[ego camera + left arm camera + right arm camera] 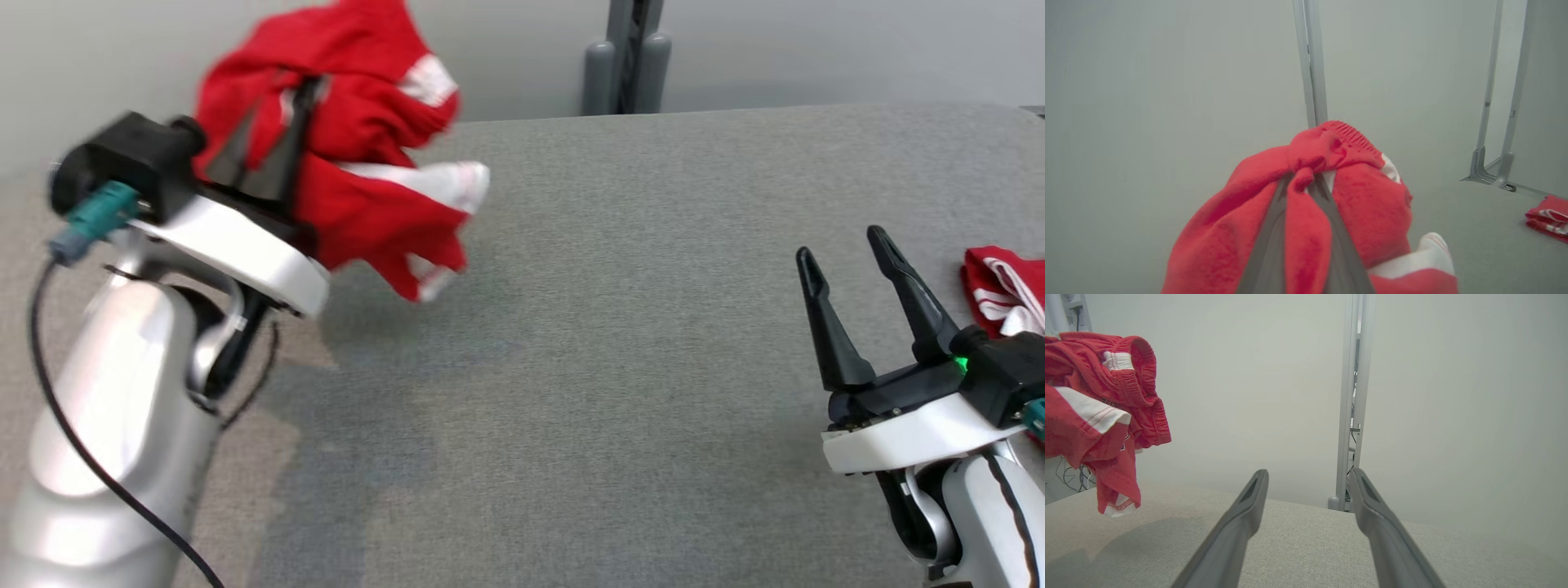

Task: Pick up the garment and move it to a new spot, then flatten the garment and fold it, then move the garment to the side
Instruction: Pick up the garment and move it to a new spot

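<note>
Grey woven fabric covers the table (653, 367), which runs back to a plain pale wall (816, 49) where a grey metal post (629, 57) stands behind the far edge. Over the table's far left part the left gripper (286, 102) is raised, its two dark fingers clenched together on a fold of the garment (367, 188). This is a red piece with white trim, bunched into a loose bundle that wraps over and around the fingers. In the left wrist view a pinch of red cloth sits squeezed between the fingertips (1290, 183), with a ribbed red band just above them and a white cuff lower right. The right wrist view has the garment hanging at upper left, showing its gathered elastic band and a white stripe. Its lowest corner looks clear of the table, with a soft shadow lying on the cloth beneath it. In the head view the bundle is blurred. A black cable (73, 441) runs along the pale left forearm to a teal plug (98, 216) at the wrist. Well apart, at the near right, the right gripper (841, 245) is released, its fingers spread wide with nothing between them, pointing toward the far wall above the table. Just beyond it, at the table's right edge, lies a folded red-and-white piece (1008, 286), flat on the surface.
</note>
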You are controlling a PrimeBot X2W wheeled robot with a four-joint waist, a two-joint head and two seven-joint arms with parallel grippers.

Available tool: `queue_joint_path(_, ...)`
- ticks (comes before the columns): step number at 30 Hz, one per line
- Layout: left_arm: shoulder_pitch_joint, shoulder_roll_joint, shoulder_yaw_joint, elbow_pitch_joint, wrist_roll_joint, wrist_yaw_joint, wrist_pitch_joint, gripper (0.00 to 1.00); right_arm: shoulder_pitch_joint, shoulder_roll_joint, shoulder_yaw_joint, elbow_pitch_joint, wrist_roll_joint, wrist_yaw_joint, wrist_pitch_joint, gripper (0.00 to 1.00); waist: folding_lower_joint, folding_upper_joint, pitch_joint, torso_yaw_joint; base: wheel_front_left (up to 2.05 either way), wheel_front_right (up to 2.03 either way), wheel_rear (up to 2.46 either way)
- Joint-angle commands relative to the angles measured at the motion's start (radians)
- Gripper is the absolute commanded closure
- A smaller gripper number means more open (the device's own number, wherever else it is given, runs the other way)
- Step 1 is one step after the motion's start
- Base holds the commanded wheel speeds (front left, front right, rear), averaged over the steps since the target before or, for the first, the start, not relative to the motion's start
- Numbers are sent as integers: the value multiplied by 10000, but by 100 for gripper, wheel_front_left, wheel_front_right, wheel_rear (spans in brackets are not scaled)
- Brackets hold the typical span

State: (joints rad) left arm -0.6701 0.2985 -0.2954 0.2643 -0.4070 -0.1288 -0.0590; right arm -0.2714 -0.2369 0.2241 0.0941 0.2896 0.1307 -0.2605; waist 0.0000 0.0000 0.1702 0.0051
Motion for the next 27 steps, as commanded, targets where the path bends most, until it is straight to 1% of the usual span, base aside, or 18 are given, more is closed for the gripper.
queue_joint_path(1, 301, -164, -197, -494, -92, 31, 203, 100, 118, -55, -136, -48, -80, 2, -65, 0, 0, 0, -52, -264, 0, 0, 0)
queue_joint_path(2, 516, -336, -491, -977, -4, 113, 492, 100, 81, -70, -203, -106, -84, 2, -69, 0, 0, 0, 33, -457, 0, 0, 0)
queue_joint_path(5, 660, -627, -1002, -1419, 245, 255, 784, 100, -55, -93, -344, -251, -80, 2, -64, 0, 0, 0, 291, -797, 0, 0, 0)
queue_joint_path(7, 679, -823, -1291, -1381, 393, 345, 884, 100, -134, -106, -416, -338, -79, 2, -65, 0, 0, 0, 481, -1056, 0, 0, 0)
queue_joint_path(8, 675, -1019, -1602, -1137, 557, 361, 894, 100, -183, -68, -499, -383, -61, 2, -66, 0, 0, 0, 652, -1330, 0, 0, 0)
queue_joint_path(9, 683, -1148, -1742, -934, 582, 354, 851, 100, -208, -37, -546, -412, -46, 2, -66, 0, 0, 0, 731, -1465, 0, 0, 0)
queue_joint_path(10, 690, -1221, -1848, -719, 637, 374, 803, 100, -235, -9, -558, -441, -35, 2, -66, 0, 0, 0, 811, -1617, 0, 0, 0)
queue_joint_path(11, 690, -1221, -1848, -719, 637, 374, 803, 100, -235, -9, -558, -441, -35, 2, -66, 0, 0, 0, 811, -1617, 0, 0, 0)
queue_joint_path(15, 416, -1423, -2492, 490, 1334, 479, 468, 100, -269, 81, -735, -511, -17, 2, -66, 0, 0, 0, 1119, -2095, 0, 0, 0)
queue_joint_path(18, 247, -1754, -2684, 1546, 1433, 587, 155, 100, -260, 144, -743, -508, -38, 2, -68, 0, 0, 0, 1297, -2389, 0, 0, 0)
queue_joint_path(19, 74, -1881, -2810, 2219, 1566, 637, -114, 100, -265, 200, -786, -503, -28, 2, -68, 0, 0, 0, 1383, -2540, 0, 0, 0)
queue_joint_path(25, -278, -2227, -3128, 3639, 1522, 656, -954, 100, -254, 327, -940, -471, -58, 2, -68, 0, 0, 0, 1474, -2646, 0, 0, 0)
queue_joint_path(26, -341, -2301, -3226, 3936, 1487, 633, -1221, 36, -213, 348, -973, -435, -98, 2, -68, 0, 0, 0, 1427, -2578, 0, 0, 0)
queue_joint_path(27, -361, -2312, -3240, 4062, 1476, 672, -1312, 0, -190, 365, -992, -420, -102, 2, -68, 0, 0, 0, 1380, -2522, 0, 0, 0)
